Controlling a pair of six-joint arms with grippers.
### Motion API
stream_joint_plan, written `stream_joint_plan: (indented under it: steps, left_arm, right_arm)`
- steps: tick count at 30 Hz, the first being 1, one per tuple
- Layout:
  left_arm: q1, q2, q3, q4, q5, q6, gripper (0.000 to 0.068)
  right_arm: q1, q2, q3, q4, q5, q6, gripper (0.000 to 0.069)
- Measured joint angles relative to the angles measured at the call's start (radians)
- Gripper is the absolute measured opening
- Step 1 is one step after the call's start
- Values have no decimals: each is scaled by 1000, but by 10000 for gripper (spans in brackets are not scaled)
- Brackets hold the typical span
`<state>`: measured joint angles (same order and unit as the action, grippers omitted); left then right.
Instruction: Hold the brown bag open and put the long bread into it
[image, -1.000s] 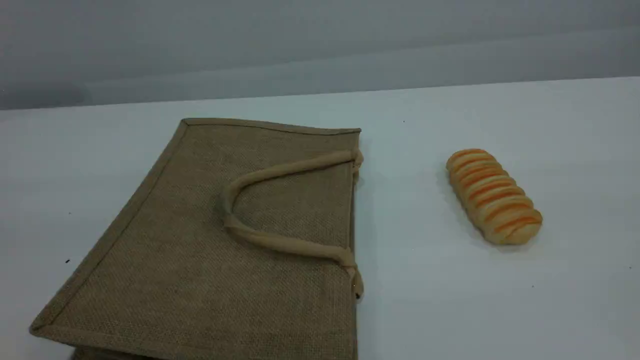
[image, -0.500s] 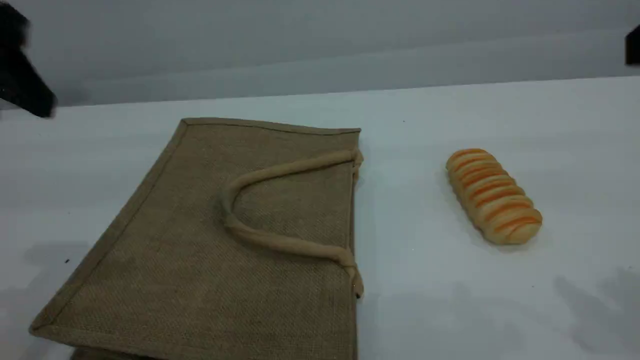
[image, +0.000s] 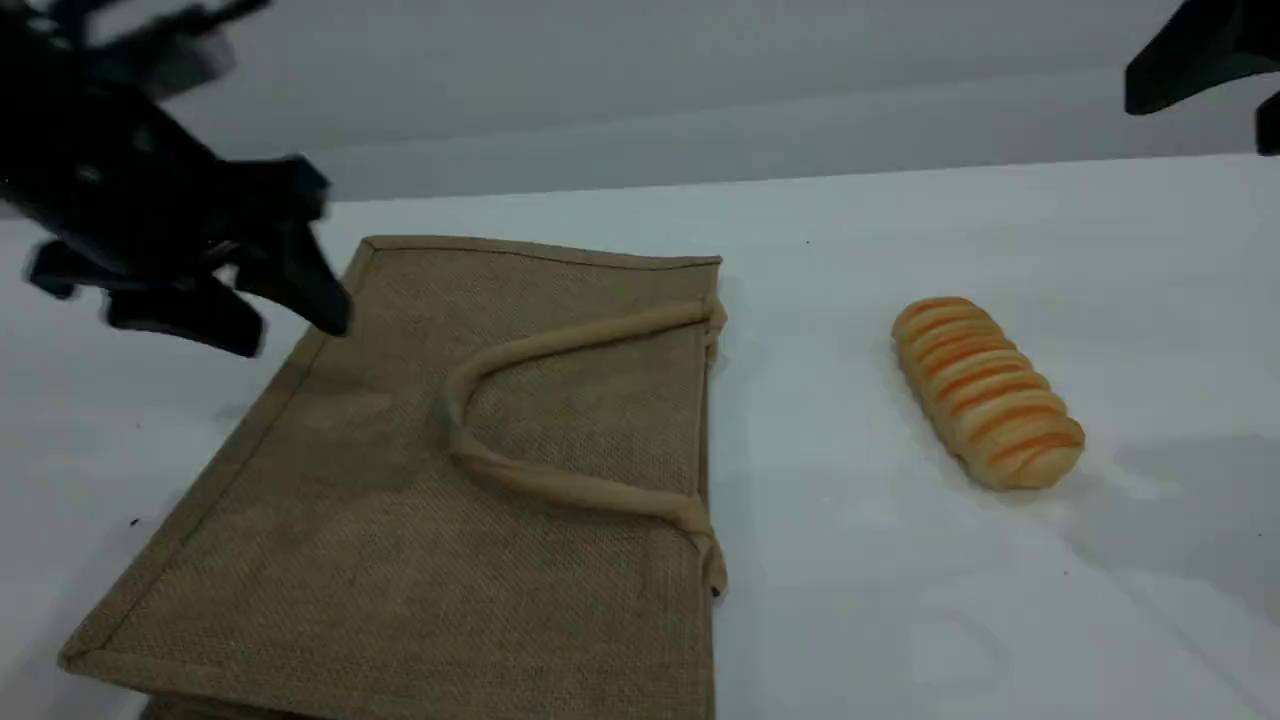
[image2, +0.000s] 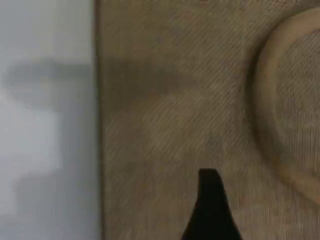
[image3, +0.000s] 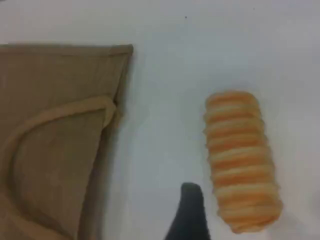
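The brown bag (image: 450, 480) lies flat on the white table, its mouth edge facing right. Its beige loop handle (image: 560, 485) is folded back onto the top face. The long bread (image: 985, 390), golden with orange stripes, rests on the table to the bag's right, apart from it. My left gripper (image: 290, 335) hovers blurred over the bag's far left corner, fingers spread and holding nothing. The left wrist view shows bag weave (image2: 165, 125) and the handle (image2: 280, 115) to the right of one fingertip (image2: 210, 200). My right gripper (image: 1205, 105) shows at the top right corner, open. Its wrist view looks down on the bread (image3: 242, 160).
The white table (image: 850, 620) extends between the bag and the bread and in front of both. A grey wall (image: 640, 100) runs behind the table's far edge. Arm shadows fall on the table near the bread and left of the bag.
Both arms came into view: the left swung down and right from the top left toward the bag's far corner, and the right edged in at the top right. Bag and bread stayed put.
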<state>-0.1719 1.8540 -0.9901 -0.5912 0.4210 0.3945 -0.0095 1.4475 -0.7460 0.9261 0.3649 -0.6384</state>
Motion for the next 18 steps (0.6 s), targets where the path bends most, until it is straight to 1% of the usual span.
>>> stream_joint_plan:
  steps: [3,8,12,15,18]
  left_arm:
    - [-29,76,-49,-1,-4,-11,457]
    - [-75,193,-142,-27,-6,-12,457]
    - [-110,268,-209,-14,-2,-39,457]
    - [-111,307,-229,-6,6,-68,457]
    - [-111,324,-230,-5,12,-68,457]
  right_arm:
    - [0,22,-2,1,1,-1,531]
    - [0,22,-2,4,3,-2,531]
    - [0,22,-2,6,3,-4,531]
    - [0,21,-2,6,4,-4,531]
    - [0,21,-2,9,4,-4,531]
